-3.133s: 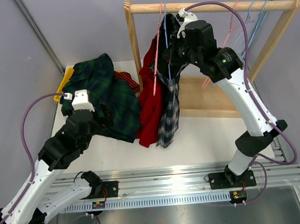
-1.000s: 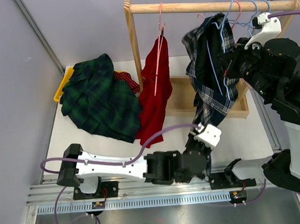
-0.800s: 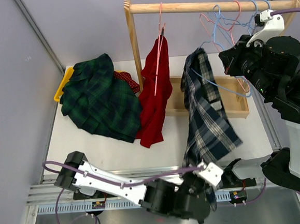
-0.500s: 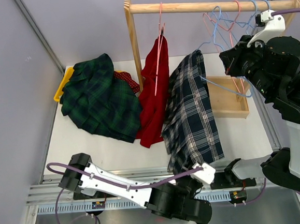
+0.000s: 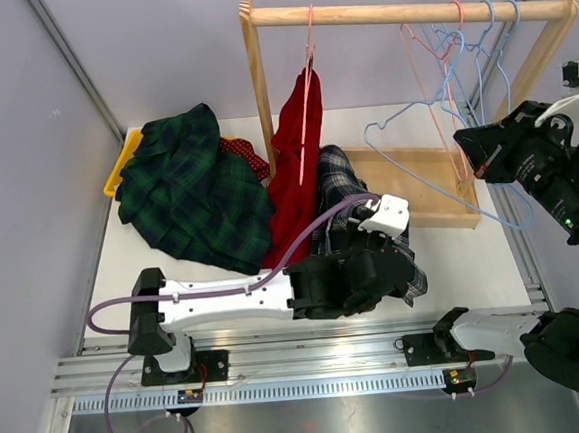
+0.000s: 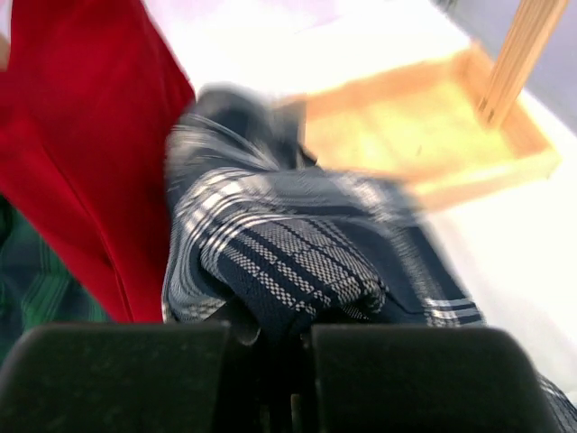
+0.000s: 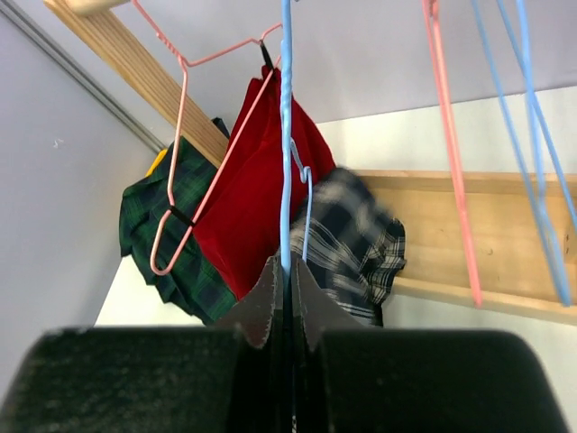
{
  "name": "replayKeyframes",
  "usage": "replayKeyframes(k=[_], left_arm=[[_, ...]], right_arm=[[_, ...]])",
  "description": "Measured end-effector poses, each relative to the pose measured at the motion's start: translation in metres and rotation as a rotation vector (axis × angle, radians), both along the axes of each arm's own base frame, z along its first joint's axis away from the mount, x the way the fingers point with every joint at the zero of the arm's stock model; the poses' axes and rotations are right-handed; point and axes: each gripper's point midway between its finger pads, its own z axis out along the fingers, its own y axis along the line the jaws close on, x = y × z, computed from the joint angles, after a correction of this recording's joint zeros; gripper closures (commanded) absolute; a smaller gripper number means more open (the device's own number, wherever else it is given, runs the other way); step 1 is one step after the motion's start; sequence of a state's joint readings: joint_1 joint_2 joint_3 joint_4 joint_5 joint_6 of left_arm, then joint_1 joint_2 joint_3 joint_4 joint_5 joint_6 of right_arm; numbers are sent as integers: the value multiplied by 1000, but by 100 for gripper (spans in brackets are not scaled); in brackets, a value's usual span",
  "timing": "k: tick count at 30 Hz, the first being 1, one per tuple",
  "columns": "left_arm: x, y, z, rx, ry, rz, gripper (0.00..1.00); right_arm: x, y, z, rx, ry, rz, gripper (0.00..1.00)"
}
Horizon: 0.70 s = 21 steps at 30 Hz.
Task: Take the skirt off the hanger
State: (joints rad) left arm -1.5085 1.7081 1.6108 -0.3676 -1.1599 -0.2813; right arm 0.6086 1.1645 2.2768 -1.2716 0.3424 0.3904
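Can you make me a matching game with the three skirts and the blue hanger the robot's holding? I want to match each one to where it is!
Things:
1. checked navy skirt
2. red skirt
3. green tartan skirt
4. blue hanger

Places:
A. heaped on the table's left side
B. pinched in the right jaws
C. hanging on the pink hanger
D. pinched in the left jaws

Pairs: 1-D, 2-C, 3-A, 4-B

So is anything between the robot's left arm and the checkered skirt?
No, nothing visible is. The left end effector is shut on the checkered skirt, which is off the blue hanger that the right end effector grips.
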Motion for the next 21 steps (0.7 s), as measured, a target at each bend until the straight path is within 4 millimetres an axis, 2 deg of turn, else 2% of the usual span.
replayKeyframes(k=[2,4,7,9,12,14,17,21], left_arm=[[-1,-5,11,-21,-12,-17,100],[-12,-12,15,-25,-23,-49,100],[-45,-20,8,1,-30,-112,100],[-68,-21,0,26,-24,-149,100],[-97,-15,-10,59,-11,-193,100],[-105,-5,-16,86,-6,-207,100],[-103,17,-16,124,-1,-206,100],[-98,44,9,111,-5,-214,100]], right_arm=[[-3,-5,6,6,-20,-14,100],[1,-8,18,5,-48,-32,100],[18,-6,36,-8,-96,-72,100],[33,-2,39,-32,-105,-94,100],[61,9,34,-87,-98,-124,100],[79,18,28,-123,-91,-136,100],[110,34,12,-182,-59,-147,100],[133,47,-7,-233,-21,-146,100]])
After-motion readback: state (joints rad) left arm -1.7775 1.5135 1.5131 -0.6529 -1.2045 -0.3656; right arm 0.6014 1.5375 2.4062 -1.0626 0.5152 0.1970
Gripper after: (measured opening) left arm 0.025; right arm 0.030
